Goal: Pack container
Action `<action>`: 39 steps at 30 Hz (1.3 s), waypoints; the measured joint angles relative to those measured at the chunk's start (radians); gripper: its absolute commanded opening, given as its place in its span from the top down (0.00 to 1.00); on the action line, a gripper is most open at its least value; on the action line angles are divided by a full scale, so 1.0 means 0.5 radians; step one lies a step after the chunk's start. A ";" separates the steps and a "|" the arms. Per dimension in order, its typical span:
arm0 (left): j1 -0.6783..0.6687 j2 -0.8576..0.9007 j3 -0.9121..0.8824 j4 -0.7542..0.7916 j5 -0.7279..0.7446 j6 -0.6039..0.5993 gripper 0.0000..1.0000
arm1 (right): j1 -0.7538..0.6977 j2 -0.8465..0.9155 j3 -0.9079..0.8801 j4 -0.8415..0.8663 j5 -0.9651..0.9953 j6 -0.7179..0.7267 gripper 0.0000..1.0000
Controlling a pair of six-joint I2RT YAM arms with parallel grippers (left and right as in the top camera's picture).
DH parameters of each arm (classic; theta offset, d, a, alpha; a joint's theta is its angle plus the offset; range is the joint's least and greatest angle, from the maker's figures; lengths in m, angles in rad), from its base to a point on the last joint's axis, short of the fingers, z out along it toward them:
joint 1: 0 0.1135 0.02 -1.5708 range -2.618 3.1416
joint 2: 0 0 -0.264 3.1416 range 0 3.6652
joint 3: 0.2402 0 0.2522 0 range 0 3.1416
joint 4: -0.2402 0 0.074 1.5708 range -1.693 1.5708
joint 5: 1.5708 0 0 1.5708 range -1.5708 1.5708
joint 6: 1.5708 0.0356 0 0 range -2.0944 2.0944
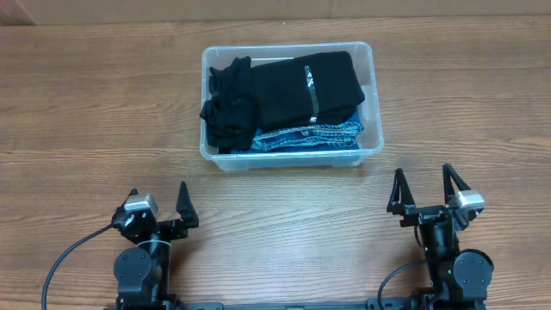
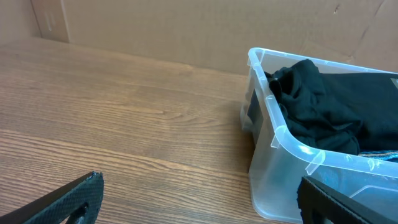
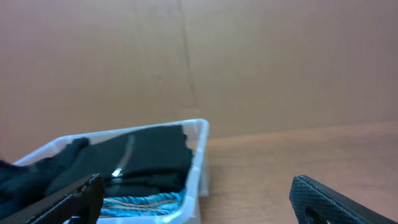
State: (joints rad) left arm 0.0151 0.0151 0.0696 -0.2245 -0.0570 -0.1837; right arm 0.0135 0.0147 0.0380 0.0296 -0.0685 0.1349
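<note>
The container point(image 1: 366, 52) is a clear plastic bin at the table's centre back. Inside lie folded black clothes point(image 1: 301, 86) on top of blue jeans point(image 1: 310, 138). My left gripper point(image 1: 166, 204) rests near the front left edge, open, holding nothing. On the front right, my right gripper point(image 1: 424, 187) also stands open and empty, just in front of the bin's right corner. The left wrist view shows the container point(image 2: 280, 137) and black clothes point(image 2: 323, 106) at right. In the right wrist view the container point(image 3: 198, 168) sits at lower left with black clothes point(image 3: 143, 158) and jeans point(image 3: 140, 202).
A wooden table point(image 1: 95, 112) spreads around the bin. A cardboard wall point(image 3: 249, 62) stands behind the table. Black cables point(image 1: 73, 250) run from the arm bases at the front edge.
</note>
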 measured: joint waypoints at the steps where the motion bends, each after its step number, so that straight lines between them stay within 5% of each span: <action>1: 0.000 0.000 0.000 0.000 0.000 0.000 0.00 | 0.001 0.000 -0.016 -0.024 0.035 0.024 0.00; 6: 0.000 0.000 0.000 0.001 0.001 0.000 0.00 | 0.000 0.000 -0.039 -0.236 0.145 0.101 0.00; 39: 0.000 0.000 0.000 0.000 0.001 0.000 0.00 | 0.000 0.000 -0.039 -0.240 0.151 0.049 0.00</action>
State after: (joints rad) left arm 0.0151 0.0151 0.0696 -0.2245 -0.0566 -0.1837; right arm 0.0135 0.0147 0.0185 -0.0902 0.0071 0.1593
